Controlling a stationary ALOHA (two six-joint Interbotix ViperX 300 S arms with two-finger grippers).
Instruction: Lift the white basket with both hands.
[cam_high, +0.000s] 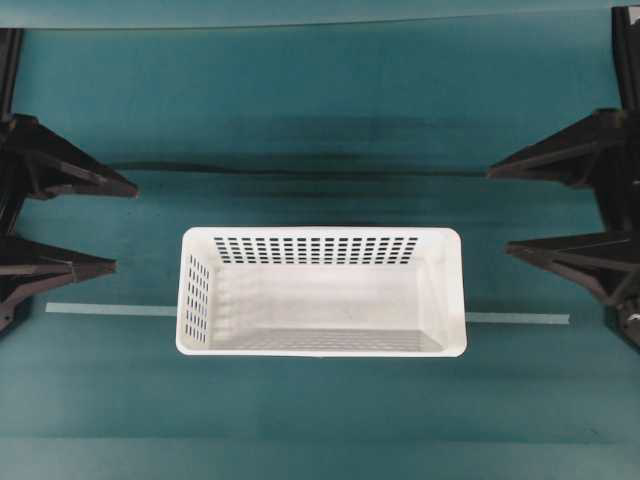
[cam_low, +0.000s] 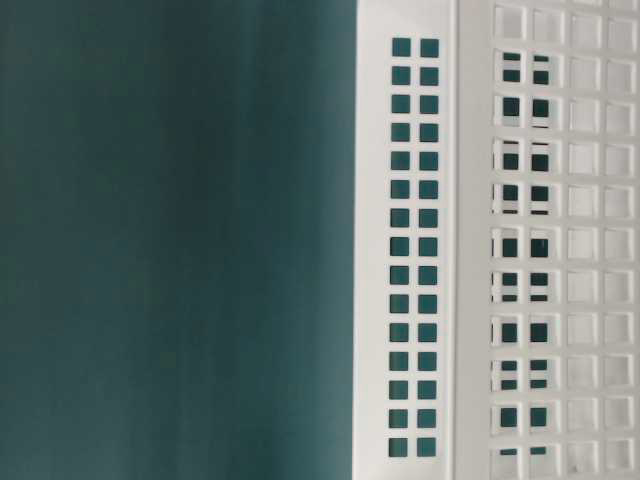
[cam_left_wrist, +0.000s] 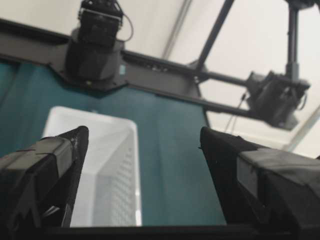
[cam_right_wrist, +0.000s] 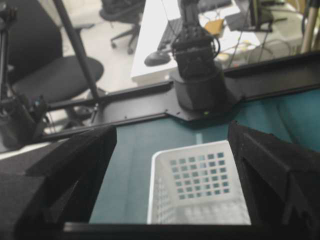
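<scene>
Two grippers flank one white basket (cam_high: 321, 292) on a teal table (cam_high: 330, 110). Seen from overhead, the basket sits just below centre, long side running from 9 to 3 o'clock, upright and with nothing inside. Slotted holes line its far wall and its 9 o'clock end wall. A pale tape strip (cam_high: 110, 309) shows on the cloth on both sides of the basket.

At 9 o'clock the left gripper (cam_high: 125, 227) has its two dark fingers spread wide, tips pointing toward the basket and well apart from it, grasping nothing. At 3 o'clock the right gripper (cam_high: 497, 209) mirrors it: fingers spread wide, tips aimed inward, clear of the rim, grasping nothing.

From the left wrist, the basket (cam_left_wrist: 107, 165) lies ahead between the splayed fingers (cam_left_wrist: 50, 165), its rim nearer the 9 o'clock finger. From the right wrist, the basket (cam_right_wrist: 197, 187) sits between the two fingers (cam_right_wrist: 272, 170), its slotted end wall facing the camera.

At table level, the basket's perforated walls (cam_low: 415, 240) fill the 3 o'clock half of the view; neither gripper appears.
</scene>
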